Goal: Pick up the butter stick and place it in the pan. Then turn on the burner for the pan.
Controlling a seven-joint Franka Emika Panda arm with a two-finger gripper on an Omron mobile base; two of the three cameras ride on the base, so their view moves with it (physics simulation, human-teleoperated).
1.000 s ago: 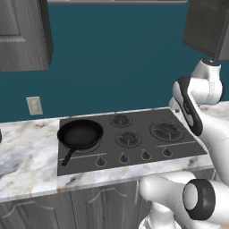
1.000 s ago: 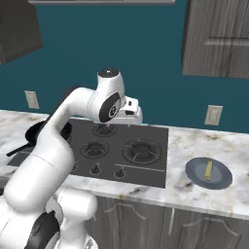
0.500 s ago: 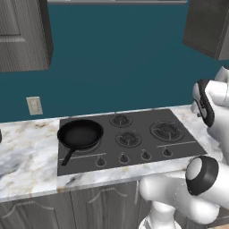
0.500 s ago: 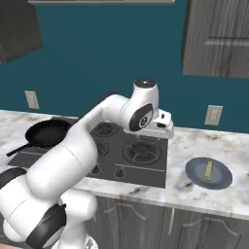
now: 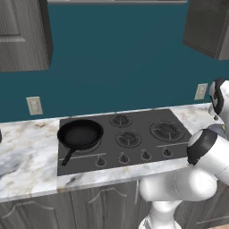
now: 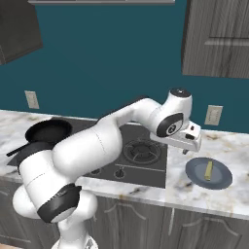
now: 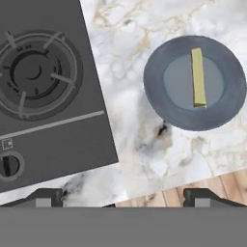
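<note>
Hand view has my gripper (image 7: 123,195) with its fingertips spread wide and nothing between them, looking down at the marble counter (image 7: 144,140) just beside the stove (image 7: 53,96). Over the last second I have swung the arm away from the stove toward the grey dish (image 7: 159,103), so the butter stick (image 7: 197,77) now lies ahead, resting across the dish's middle. The pan (image 5: 79,134) sits on the stove's far burner, well apart from the dish. I judge the reach nearly lined up; descent and grasp come next, burner knob later.
</note>
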